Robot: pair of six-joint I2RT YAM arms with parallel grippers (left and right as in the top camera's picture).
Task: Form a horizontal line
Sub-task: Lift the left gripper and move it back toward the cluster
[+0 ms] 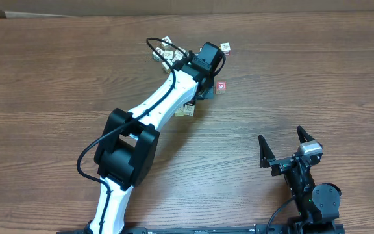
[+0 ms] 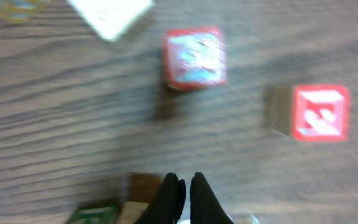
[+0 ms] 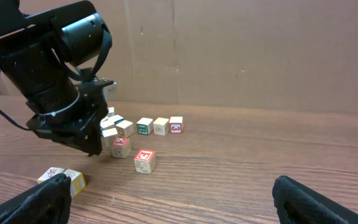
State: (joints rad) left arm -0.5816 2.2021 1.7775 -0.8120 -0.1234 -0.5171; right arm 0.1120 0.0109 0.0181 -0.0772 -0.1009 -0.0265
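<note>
With the left gripper [image 2: 182,186] shut tight on nothing, push the blue-faced cube [image 2: 194,58] squarely, sliding it level with the red cube [image 2: 321,113].

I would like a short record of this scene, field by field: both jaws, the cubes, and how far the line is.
left jaws: shut, nothing between them, low over the table among the cubes
right jaws: open, empty, far from the cubes
row of cubes: about three side by side, seen from the right wrist
loose cubes: one red-framed cube and a second red-framed cube, apart, ahead of the left jaws
pair of cubes: off to one side of the left arm
line: apparently unfinished; several cubes lie off the row
</note>
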